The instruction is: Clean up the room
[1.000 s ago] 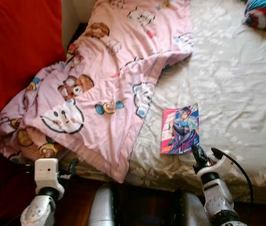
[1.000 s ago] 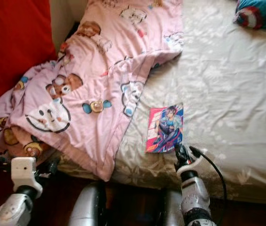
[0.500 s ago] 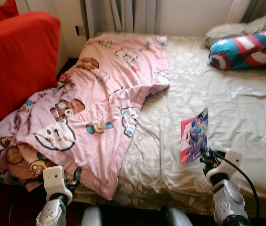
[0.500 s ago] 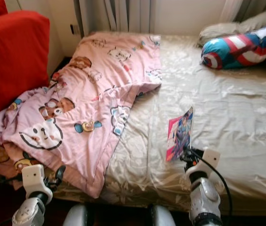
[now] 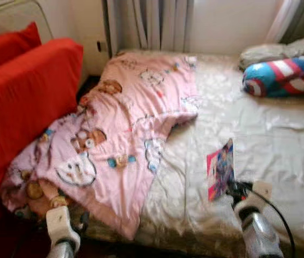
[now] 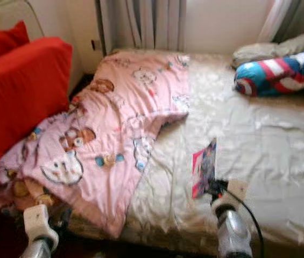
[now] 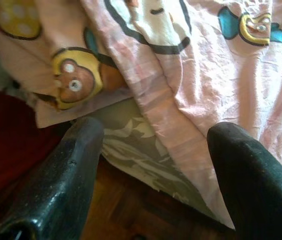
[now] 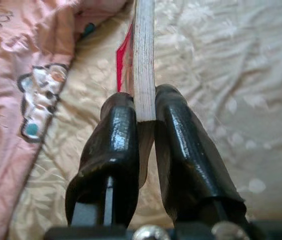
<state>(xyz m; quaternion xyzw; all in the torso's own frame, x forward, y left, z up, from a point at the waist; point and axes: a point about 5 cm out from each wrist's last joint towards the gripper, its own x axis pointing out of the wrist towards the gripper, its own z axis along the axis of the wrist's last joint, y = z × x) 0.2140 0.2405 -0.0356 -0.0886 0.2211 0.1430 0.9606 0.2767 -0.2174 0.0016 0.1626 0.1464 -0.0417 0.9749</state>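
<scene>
The jaws of the right gripper (image 8: 143,125) are pinched on the lower edge of a thin comic book (image 5: 221,169), which stands tilted up off the cream bedsheet (image 5: 281,140) near the front edge of the bed; the jaws of the left gripper (image 7: 153,165) are spread with nothing between them, low by the bed's near corner, in front of the hanging edge of the pink cartoon-print blanket (image 5: 125,123). Judging from this, the tidying is at an early stage: the book is gripped and lifted clear but not yet carried anywhere, and no spot for it shows in these views. Much looks left to do. The blanket lies rumpled, half spilled off the bed toward the red sofa (image 5: 22,102), and a shield-patterned pillow (image 5: 283,75) sits askew near the head of the bed beside a grey one (image 6: 281,45)
</scene>
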